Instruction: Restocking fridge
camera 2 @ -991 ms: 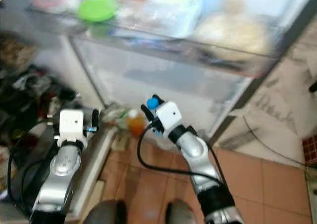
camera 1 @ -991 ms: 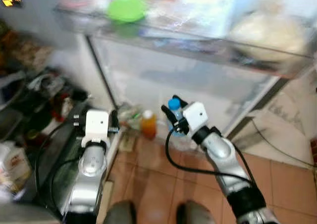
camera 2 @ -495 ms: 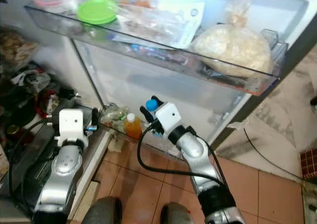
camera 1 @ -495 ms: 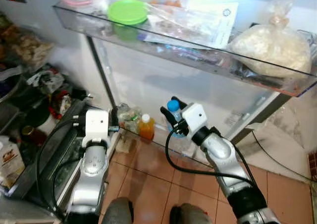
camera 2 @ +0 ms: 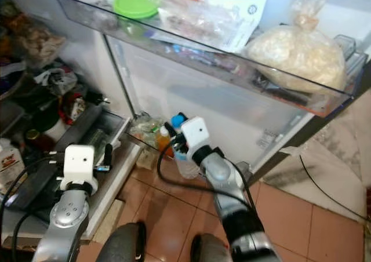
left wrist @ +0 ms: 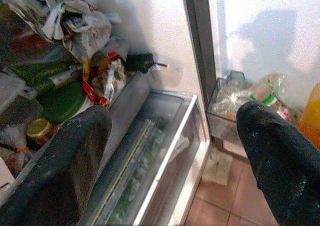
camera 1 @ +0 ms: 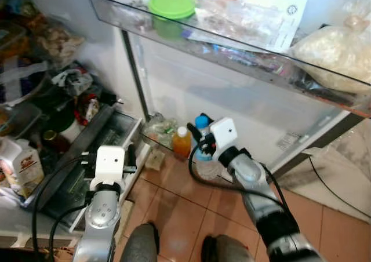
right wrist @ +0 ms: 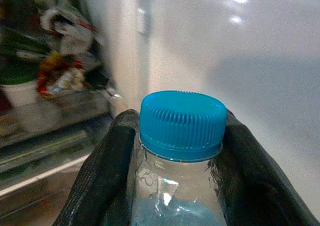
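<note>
The right gripper (right wrist: 177, 181) is clamped on the neck of a clear water bottle (camera 1: 202, 157), one black finger (right wrist: 107, 176) on each side just under the blue cap (right wrist: 182, 122) — a grip that keeps the bottle hanging upright, so it can go straight down into a slot. It holds the bottle low at the open fridge door, just beside the orange juice bottle (camera 1: 181, 142) that stands in the lower door bin (camera 1: 152, 139), a little left of that bin's middle; the aim, judging by this, is to stand the water next to the juice. Whether the base is already inside the bin's wall or in front of it cannot be told. The upper door shelf (camera 2: 191, 52) holds a green-lidded tub (camera 2: 137, 4), papers and a bagged white lump (camera 2: 301, 50) at its right end — it looks too crowded for a tall bottle. The left gripper (left wrist: 175, 151) hangs idle with its fingers spread wide, over the crisper drawer (left wrist: 150, 161) at the fridge's bottom edge.
</note>
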Available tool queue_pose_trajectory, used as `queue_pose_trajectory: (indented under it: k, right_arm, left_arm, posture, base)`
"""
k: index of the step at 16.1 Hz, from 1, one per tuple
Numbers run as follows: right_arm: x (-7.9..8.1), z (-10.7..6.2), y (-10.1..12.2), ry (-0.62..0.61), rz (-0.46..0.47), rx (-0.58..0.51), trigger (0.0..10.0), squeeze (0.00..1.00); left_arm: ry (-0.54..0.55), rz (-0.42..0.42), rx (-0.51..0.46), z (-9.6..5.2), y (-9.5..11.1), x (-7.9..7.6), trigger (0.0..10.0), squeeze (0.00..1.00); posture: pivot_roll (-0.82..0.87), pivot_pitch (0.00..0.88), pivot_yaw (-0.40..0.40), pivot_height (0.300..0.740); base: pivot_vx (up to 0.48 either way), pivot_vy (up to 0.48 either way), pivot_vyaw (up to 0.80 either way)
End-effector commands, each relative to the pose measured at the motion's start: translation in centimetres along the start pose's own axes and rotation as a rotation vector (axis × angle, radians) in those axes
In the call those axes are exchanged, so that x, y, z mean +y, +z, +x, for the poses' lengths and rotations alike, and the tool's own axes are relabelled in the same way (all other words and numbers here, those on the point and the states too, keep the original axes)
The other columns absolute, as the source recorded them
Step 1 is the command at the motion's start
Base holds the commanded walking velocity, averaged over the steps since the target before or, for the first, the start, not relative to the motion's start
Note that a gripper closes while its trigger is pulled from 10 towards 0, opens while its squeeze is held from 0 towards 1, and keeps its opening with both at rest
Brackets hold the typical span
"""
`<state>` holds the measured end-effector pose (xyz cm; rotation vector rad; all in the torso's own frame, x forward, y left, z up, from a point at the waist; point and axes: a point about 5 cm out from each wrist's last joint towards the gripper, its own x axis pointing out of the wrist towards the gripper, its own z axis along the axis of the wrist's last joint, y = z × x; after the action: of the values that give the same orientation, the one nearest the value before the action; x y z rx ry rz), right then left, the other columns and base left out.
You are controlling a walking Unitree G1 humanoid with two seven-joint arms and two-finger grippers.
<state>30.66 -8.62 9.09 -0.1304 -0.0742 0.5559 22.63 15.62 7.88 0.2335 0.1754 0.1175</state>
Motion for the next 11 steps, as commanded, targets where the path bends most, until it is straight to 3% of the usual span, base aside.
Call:
queue_pose_trajectory:
  k: [1, 5, 11]
  right_arm:
    - [-0.36, 0.57, 0.53, -0.030, 0.022, -0.026, 10.0, 0.00]
    - [-0.64, 1.21, 0.69, -0.044, 0.035, -0.040, 10.0, 0.00]
    - [-0.21, 0.89, 0.26, -0.034, 0.054, -0.050, 10.0, 0.00]
  left_arm:
    - [-0.010, 0.012, 0.003, -0.37, 0.13, 0.03, 10.0, 0.00]
    - [-0.010, 0.008, 0.007, -0.54, 0.44, 0.07, 10.0, 0.00]
    - [-0.003, 0.005, -0.006, -0.17, 0.95, -0.12, 10.0, 0.00]
  posture:
    - [0.18, 0.225, -0.027, 0.740]
    - [0.19, 0.228, -0.021, 0.740]
    - [0.18, 0.225, -0.017, 0.718]
  base:
    - [0.000, 0.000, 0.00]
    - [0.000, 0.000, 0.00]
    - [0.000, 0.000, 0.00]
